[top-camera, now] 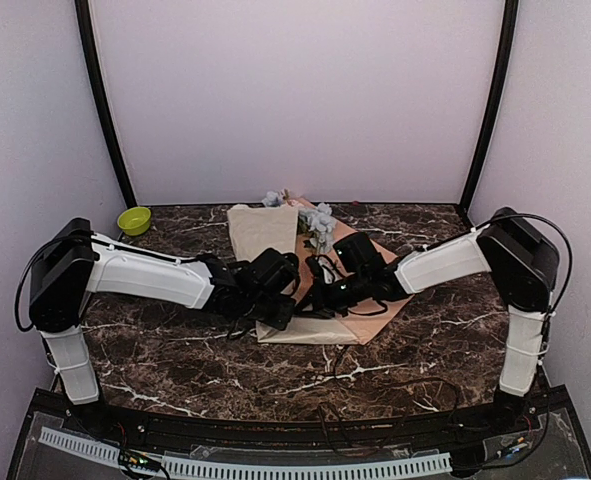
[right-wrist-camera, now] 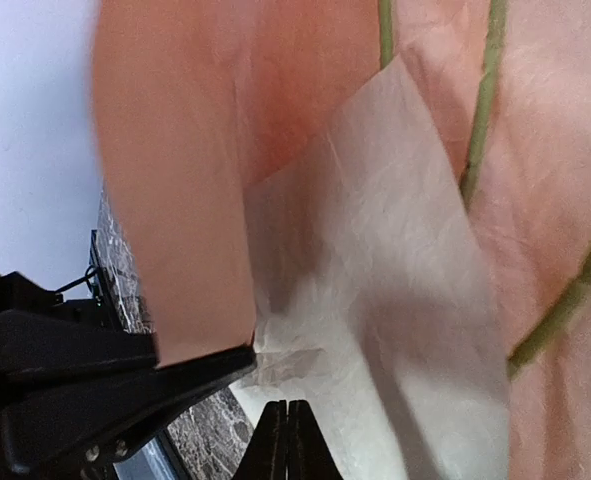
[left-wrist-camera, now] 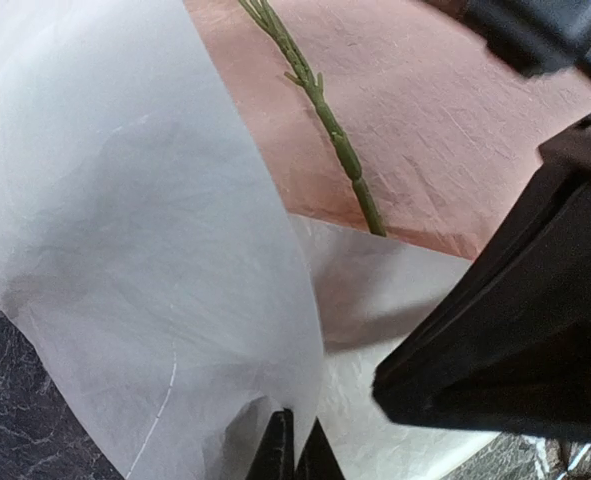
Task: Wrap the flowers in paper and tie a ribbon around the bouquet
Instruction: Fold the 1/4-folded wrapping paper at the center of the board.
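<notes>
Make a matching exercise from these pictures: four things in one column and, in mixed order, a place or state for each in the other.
1 small lime-green bowl
2 thin green flower stem
3 pale blue artificial flower heads
4 left tool

a lying on the peach face of the large wrapping paper
b shut
c far left corner of the dark marble table
d at the paper's far end

Pairs: 1-c, 2-a, 3-d, 4-b

The paper (top-camera: 260, 235) lies in the middle of the surface (top-camera: 175, 360), the flowers (top-camera: 318, 220) on its far end; a bowl (top-camera: 134, 220) sits far left.
</notes>
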Motion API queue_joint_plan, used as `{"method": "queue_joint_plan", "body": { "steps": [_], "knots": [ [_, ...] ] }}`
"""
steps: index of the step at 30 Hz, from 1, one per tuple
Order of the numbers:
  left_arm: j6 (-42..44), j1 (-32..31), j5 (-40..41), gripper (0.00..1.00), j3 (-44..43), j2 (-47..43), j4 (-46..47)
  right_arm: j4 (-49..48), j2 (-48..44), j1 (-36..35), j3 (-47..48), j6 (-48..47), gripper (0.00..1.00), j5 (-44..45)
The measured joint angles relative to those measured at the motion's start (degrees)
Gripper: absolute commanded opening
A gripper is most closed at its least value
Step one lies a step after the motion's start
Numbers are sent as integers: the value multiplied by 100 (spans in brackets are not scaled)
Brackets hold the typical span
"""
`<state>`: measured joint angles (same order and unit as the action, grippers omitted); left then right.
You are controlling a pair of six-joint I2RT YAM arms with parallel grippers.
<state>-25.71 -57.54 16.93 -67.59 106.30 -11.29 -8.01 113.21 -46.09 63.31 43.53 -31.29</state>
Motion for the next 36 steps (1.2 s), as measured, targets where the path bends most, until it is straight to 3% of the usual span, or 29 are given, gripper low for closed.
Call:
{"method": "queue_joint_plan", "body": {
  "steps": [4, 8, 19, 36],
  "knots": [
    [116, 0, -22, 0, -44, 52, -15, 39, -555, 243, -291, -44, 7, 136],
    [223, 0, -92, 0, -210, 236, -46, 199, -682, 404, -358, -262, 19, 302],
    [431, 0, -463, 0, -614, 396, -103, 619, -201, 446, -483, -634, 14, 162],
    [612, 0, -1156, 0, -1049, 1019, 39, -269, -94, 481, -767, -223, 13, -22]
  ]
}}
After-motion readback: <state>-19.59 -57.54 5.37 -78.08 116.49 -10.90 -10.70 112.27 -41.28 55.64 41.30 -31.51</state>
